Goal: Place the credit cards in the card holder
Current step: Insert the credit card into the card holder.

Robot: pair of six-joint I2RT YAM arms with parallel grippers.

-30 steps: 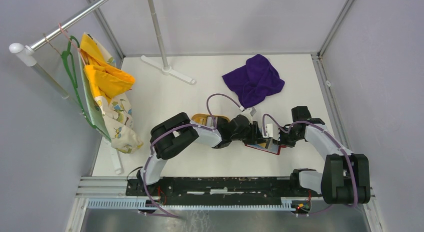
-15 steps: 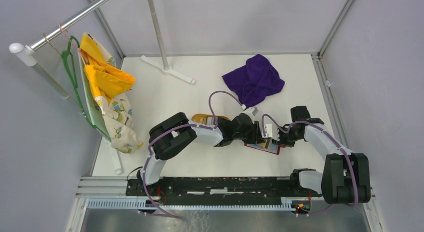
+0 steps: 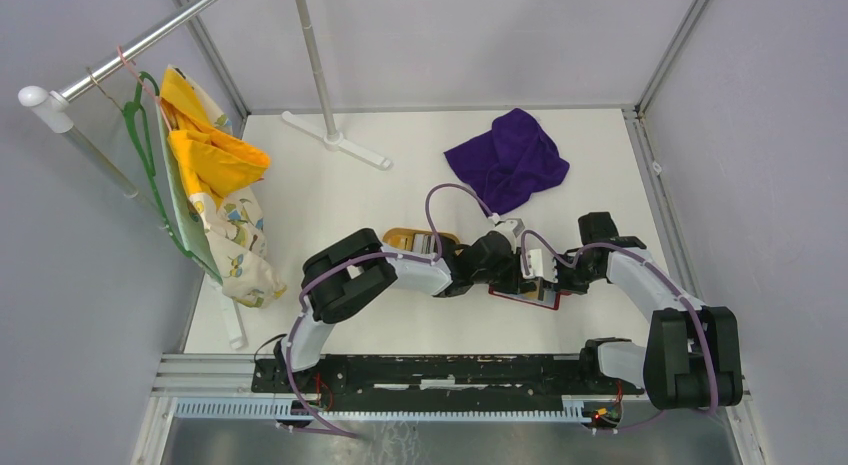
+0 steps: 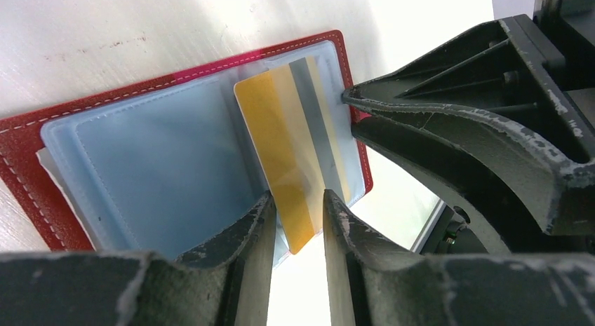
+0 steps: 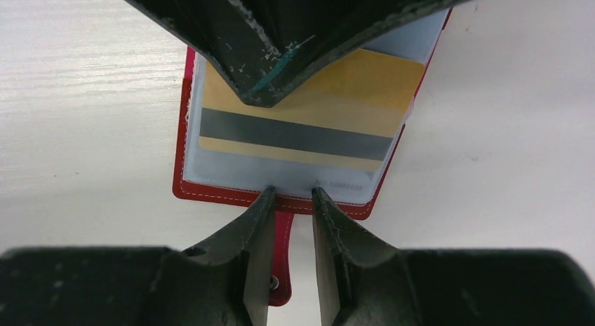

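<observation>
Left gripper (image 4: 296,221) is part open at the gold striped card (image 4: 295,130). The card's far end is inside a clear sleeve (image 4: 161,172) of the open red card holder (image 4: 21,179), on the half nearest my right gripper (image 5: 288,200). The holder lies flat on the white table (image 5: 84,94). The right fingertips sit at the holder's edge, straddling its snap tab (image 5: 284,235), slightly apart. I can't tell if they pinch anything.

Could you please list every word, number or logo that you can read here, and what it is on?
None can be read.
On the card holder: a faint line of print in its clear sleeve, below the yellow credit card, too small to read.
On the patterned cloth: small pictures, no legible text.
</observation>
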